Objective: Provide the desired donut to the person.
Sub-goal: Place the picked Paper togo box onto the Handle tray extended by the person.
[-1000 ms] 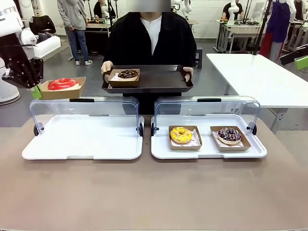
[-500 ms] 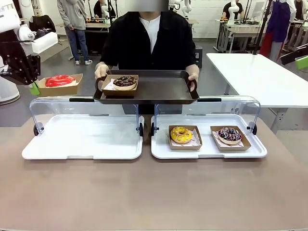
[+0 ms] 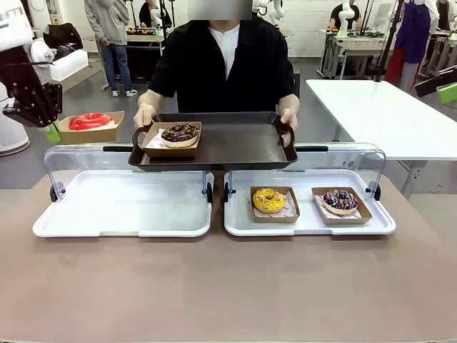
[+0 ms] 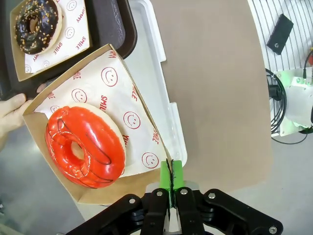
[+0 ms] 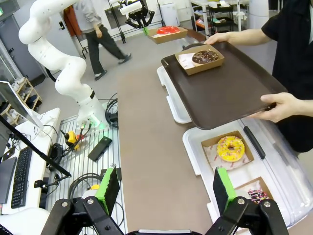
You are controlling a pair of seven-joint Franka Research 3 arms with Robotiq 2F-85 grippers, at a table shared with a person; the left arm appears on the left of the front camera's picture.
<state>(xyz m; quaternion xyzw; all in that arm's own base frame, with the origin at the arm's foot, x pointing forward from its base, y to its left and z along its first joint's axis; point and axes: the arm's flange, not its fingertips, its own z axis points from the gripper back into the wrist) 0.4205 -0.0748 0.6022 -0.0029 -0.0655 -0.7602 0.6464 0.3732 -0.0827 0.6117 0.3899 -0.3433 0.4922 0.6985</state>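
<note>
**Front view:** left gripper (image 3: pixel 53 133) is up in the air beyond the worktop's (image 3: pixel 228 286) far-left corner. Its pads are pinched together on the left end of a card box (image 3: pixel 100 133) w/ the red donut (image 3: pixel 91 121) inside. The box sits level, just left of the brown tray (image 3: pixel 235 143). The person (image 3: pixel 225 64) holds that tray by both short ends over the worktop's far edge. A choc donut (image 3: pixel 180 133) in its own box sits at the tray's left end; the rest of the tray is bare. On the worktop are 2 white trays side by side, clear lids up. The left white tray (image 3: pixel 121 218) is bare. The right white tray (image 3: pixel 307 226) has a yellow donut (image 3: pixel 268 200) at its left end and a sprinkled dark donut (image 3: pixel 340 200) at its right end, each boxed.

**Left wrist view:** green pads are pressed tight on the box rim at one corner. The red donut lies on smiley-print paper toward the opposite side. The box's far corner reaches the brown tray's edge. The person's hand (image 4: pixel 12 110) is just beside the box; can't tell if they touch.

**Right wrist view:** right gripper (image 5: pixel 165 190) has its fingers spread wide w/ nothing btw them, high above one end of the worktop. The person's hands are on both ends of the brown tray. The red donut box is held just past the tray's far end.
</note>
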